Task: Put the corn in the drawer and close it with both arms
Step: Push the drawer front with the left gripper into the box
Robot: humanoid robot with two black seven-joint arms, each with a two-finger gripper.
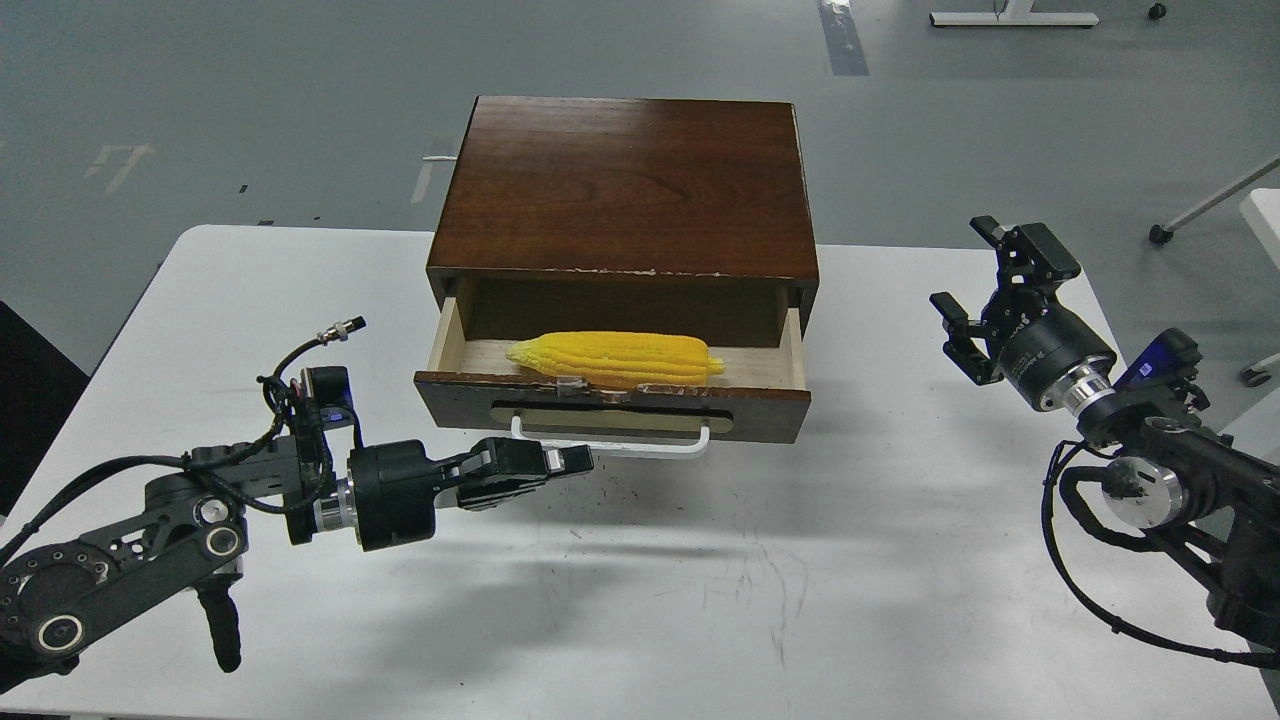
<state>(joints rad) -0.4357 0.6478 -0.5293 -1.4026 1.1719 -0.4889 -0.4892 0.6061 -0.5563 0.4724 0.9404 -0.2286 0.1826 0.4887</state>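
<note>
The yellow corn [615, 358] lies lengthwise inside the open drawer [612, 404] of the dark brown wooden cabinet [625, 185]. The drawer's white bar handle [610, 440] faces me. My left gripper [575, 461] is shut and empty, its tips just under the left part of the handle, in front of the drawer face. My right gripper [985, 280] is open and empty, raised above the table well to the right of the cabinet.
The white table [700, 580] carries the cabinet at its middle back. Grey floor lies beyond the table, with a white stand base [1010, 18] at the far right. A white furniture leg with castors [1200, 210] shows at the right edge.
</note>
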